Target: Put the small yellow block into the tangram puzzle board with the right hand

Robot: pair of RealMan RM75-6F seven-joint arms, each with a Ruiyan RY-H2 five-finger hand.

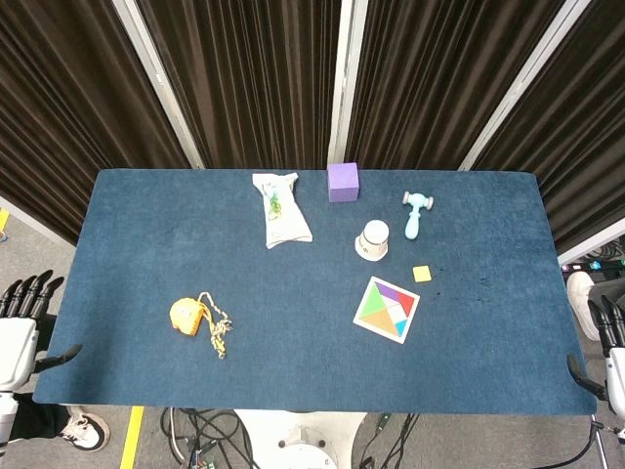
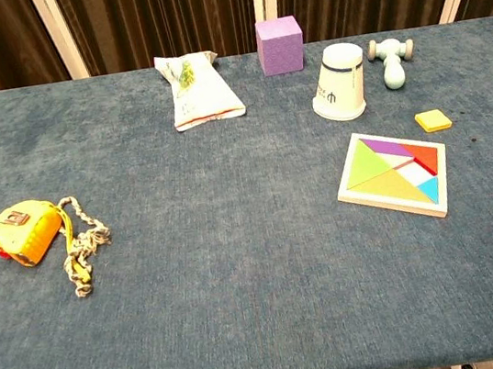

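Observation:
The small yellow block (image 1: 422,274) (image 2: 433,120) lies flat on the blue cloth, just beyond the far right corner of the tangram puzzle board (image 1: 387,309) (image 2: 393,174). The board is a white square frame filled with coloured pieces except for one white gap. My right hand (image 1: 610,337) hangs off the table's right edge, fingers apart, holding nothing, far from the block. My left hand (image 1: 21,308) sits off the left edge, fingers spread and empty. Neither hand shows in the chest view.
An upturned white paper cup (image 1: 372,239) and a light blue toy hammer (image 1: 416,212) stand just behind the block. Farther back are a purple cube (image 1: 343,182) and a white snack bag (image 1: 279,209). A yellow tape measure with cord (image 1: 191,316) lies front left.

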